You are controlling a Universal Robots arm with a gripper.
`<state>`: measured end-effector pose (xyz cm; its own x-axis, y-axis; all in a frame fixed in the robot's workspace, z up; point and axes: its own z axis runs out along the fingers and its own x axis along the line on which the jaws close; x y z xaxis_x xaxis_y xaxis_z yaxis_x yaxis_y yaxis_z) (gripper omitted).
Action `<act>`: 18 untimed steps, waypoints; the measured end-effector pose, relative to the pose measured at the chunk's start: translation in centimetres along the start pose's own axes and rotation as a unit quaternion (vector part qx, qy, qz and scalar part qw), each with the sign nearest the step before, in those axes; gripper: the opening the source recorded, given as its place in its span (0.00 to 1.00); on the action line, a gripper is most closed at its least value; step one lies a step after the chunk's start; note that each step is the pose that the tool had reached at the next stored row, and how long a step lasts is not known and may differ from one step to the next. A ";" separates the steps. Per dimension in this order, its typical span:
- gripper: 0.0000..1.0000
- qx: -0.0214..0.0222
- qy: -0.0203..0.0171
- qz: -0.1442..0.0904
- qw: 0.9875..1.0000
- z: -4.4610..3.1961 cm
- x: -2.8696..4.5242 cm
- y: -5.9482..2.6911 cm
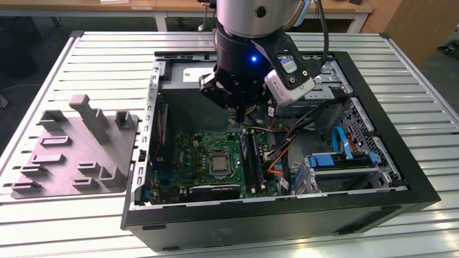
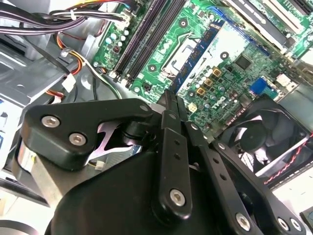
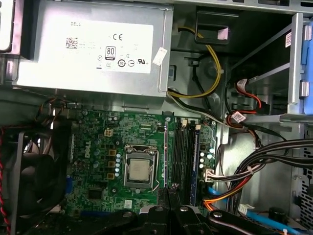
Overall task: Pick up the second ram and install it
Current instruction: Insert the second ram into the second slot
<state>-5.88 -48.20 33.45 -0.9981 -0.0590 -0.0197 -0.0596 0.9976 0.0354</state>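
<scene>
My gripper (image 1: pixel 240 112) hangs inside the open computer case (image 1: pixel 401 177), above the far end of the green motherboard (image 1: pixel 193 156). Its two black fingers (image 2: pixel 172 147) are pressed together, and their tips (image 3: pixel 171 193) hover over the far end of the long black memory slots (image 3: pixel 182 156). A narrow blue-green stick, which I take for the second ram (image 3: pixel 194 161), is held on edge in the fingertips.
The grey power-supply box (image 3: pixel 93 46) fills the case's far end. Cable bundles (image 3: pixel 264 156) and a blue drive bay (image 1: pixel 344 161) crowd the exterior view's right. A black fan (image 2: pixel 264 142) sits by the board. A grey holder fixture (image 1: pixel 79 156) lies on the slatted table.
</scene>
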 end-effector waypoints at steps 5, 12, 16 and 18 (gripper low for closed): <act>0.11 -0.001 0.000 0.000 1.000 0.27 -0.33 -0.03; 0.11 -0.002 0.000 0.000 1.000 0.88 -0.36 0.09; 0.11 -0.003 0.000 0.000 1.000 1.15 -0.35 0.10; 0.11 -0.004 0.000 0.000 1.000 1.33 -0.41 0.10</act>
<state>-5.45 -48.03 32.13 -0.9981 -0.0589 -0.0202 -0.0597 0.9973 0.0432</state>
